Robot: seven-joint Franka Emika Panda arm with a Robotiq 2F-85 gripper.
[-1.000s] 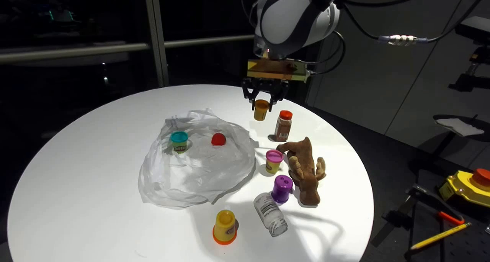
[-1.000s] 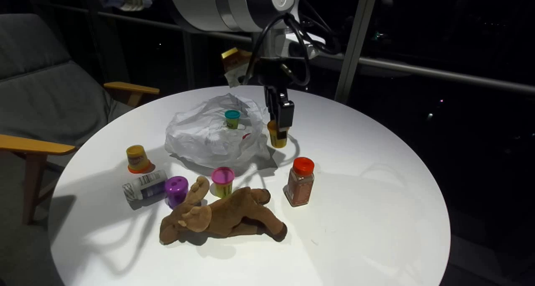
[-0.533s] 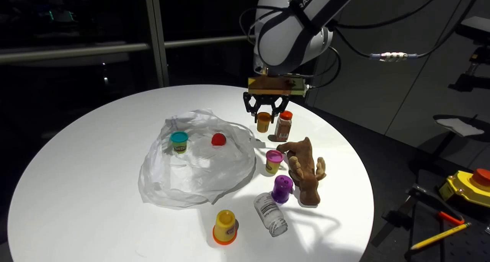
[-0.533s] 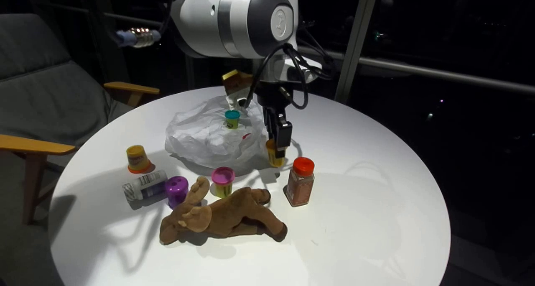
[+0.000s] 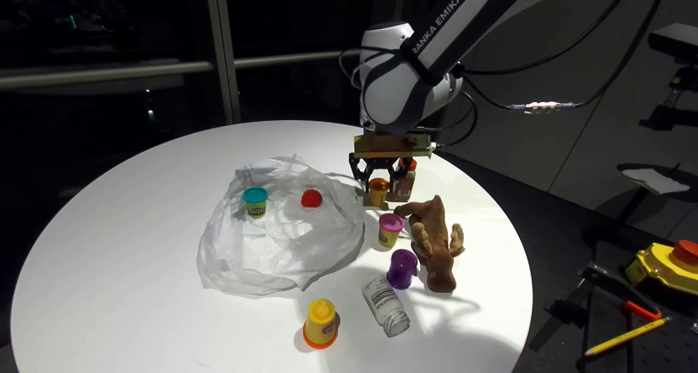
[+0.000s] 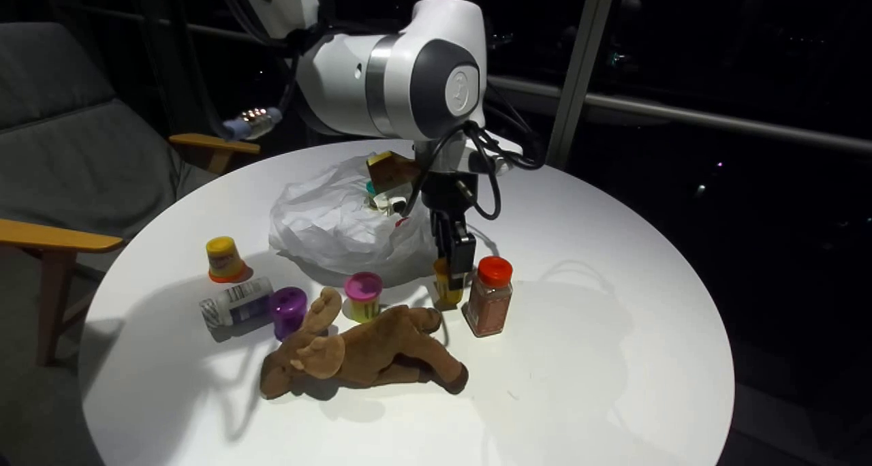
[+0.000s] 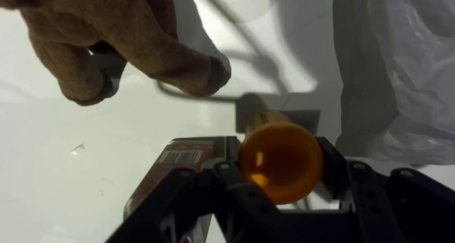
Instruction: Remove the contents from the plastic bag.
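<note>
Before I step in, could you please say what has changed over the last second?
The tool has come down toward the tabletop near the red-capped jar, carrying the orange cup it already held; the cup now touches down. The plastic bag, teal-lidded tub, red object and plush moose stayed put.

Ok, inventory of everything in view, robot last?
table: 1, white, centre
plastic bag: 1, whitish, on table
teal-lidded cup: 1, greenish, among bag folds
rounded item: 1, red, among bag folds
moose plush: 1, brown, on table
pink-lidded cup: 1, yellow, beside plush
container: 1, purple, by plush's head
bottle: 1, mostly white, lying by container
upturned cup: 1, yellow and orange, near bottle
jar: 1, reddish, upright on table
set-down cup: 1, orange, beside jar
chair: 1, grey, off table
button box: 1, yellow, off table
pencil: 1, yellow, off table
other gear: uncounted, dim, off table
arm: 1, white and black, over table
gripper: 1, black, opening around set-down cup
</note>
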